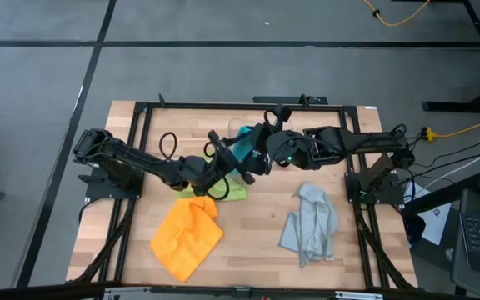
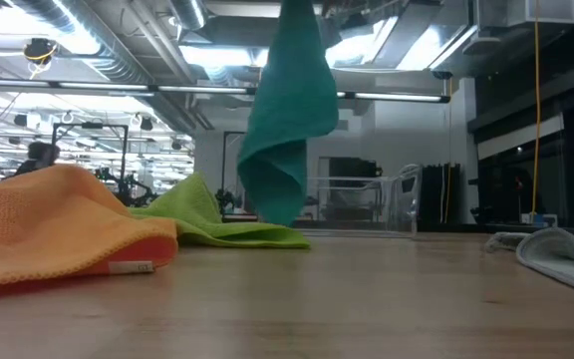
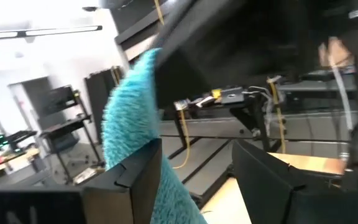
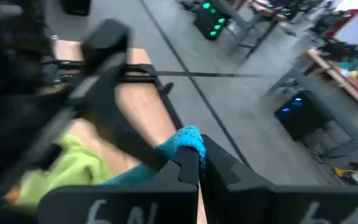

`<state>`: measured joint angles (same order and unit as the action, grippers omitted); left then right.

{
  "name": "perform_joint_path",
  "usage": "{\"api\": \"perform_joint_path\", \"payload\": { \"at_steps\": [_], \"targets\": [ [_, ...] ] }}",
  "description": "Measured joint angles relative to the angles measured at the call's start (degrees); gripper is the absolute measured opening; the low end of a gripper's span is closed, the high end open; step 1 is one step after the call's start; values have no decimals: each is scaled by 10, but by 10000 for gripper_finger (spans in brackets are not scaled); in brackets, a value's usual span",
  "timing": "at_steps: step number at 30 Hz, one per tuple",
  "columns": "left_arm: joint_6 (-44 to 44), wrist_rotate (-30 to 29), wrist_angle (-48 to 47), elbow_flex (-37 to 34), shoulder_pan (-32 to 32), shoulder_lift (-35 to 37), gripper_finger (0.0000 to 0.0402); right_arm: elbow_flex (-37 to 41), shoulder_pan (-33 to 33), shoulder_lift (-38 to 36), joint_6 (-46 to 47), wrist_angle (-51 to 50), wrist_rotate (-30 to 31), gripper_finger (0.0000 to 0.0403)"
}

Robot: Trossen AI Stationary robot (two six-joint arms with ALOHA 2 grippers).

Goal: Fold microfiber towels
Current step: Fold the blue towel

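Teal cloth (image 2: 287, 110) hung high over the middle of the table, draped down in a long fold with its lower end clear of the wood. Up top, the right gripper (image 4: 199, 163) had it pinched, fingers closed tight on one fuzzy corner, as the right wrist view showed. The left gripper (image 3: 194, 165) sat right beside it with its fingers partly open; the teal cloth brushed along one finger (image 3: 135, 174) but nothing was clamped there. From above, both arms met near the centre of the table (image 1: 257, 221), the two grippers close together over the far half. Below them the lime green cloth (image 1: 223, 190) lay crumpled on the wood, its near edge touching the orange cloth (image 1: 187, 236), which sprawled rumpled toward the front left. Over on the right, well apart from those two, the pale grey-blue cloth (image 1: 311, 223) lay bunched and unfolded. In the low view the orange one (image 2: 63, 224) humped up nearest the camera.
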<state>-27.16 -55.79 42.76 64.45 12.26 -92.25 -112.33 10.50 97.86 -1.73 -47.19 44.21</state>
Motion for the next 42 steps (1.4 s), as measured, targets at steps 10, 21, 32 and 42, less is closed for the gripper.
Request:
{"api": "perform_joint_path", "payload": {
  "at_steps": [10,21,32,42],
  "targets": [
    [-41,-126,11,0,19,0,188,0,0,0,33,-66,41,0],
    [-45,-83,16,0,23,0,187,0,9,0,43,-73,36,0],
    [-75,-28,72,0,34,0,187,0,7,0,47,-74,-8,0],
    [-79,-36,74,0,22,0,187,0,-2,0,60,-77,-5,0]
  ]
}}
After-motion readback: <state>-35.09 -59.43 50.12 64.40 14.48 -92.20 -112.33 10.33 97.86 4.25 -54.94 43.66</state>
